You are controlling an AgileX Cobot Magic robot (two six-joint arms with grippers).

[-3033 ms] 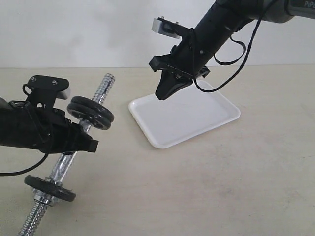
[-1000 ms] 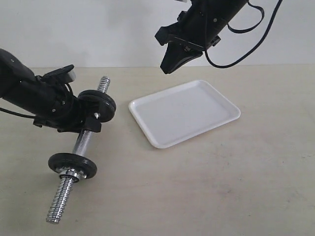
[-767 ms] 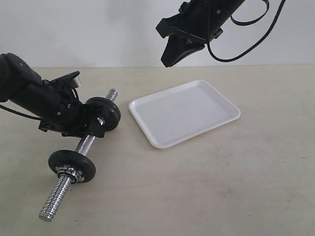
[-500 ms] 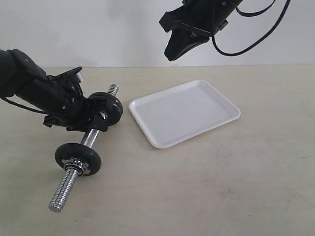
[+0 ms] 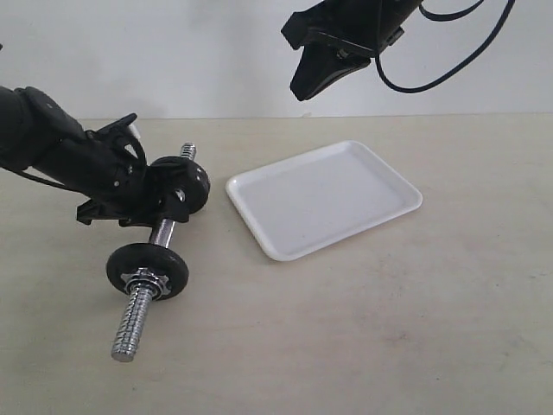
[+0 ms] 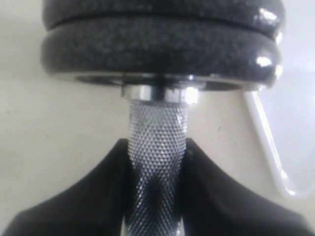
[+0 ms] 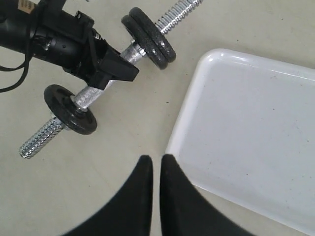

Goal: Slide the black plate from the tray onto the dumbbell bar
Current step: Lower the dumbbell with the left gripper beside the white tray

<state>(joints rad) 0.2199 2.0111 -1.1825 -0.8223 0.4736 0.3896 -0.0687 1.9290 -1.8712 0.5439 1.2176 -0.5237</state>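
Note:
My left gripper is shut on the knurled middle of the dumbbell bar, and the fingers flank the chrome rod. Two black discs sit pressed together on the bar just beyond my grip, seen close up. I cannot tell which of them is the small black plate. A single black disc with a star nut sits toward the near threaded end. The white tray holds nothing. My right gripper hangs high above the tray's far left corner, shut on nothing.
The beige tabletop stretches around the tray and in front of it. A plain white wall stands behind. A black cable loops off the right arm.
The left arm has swung the bar, with its near threaded end moving right and the far end staying beside the tray. The right gripper has risen from just above the tray.

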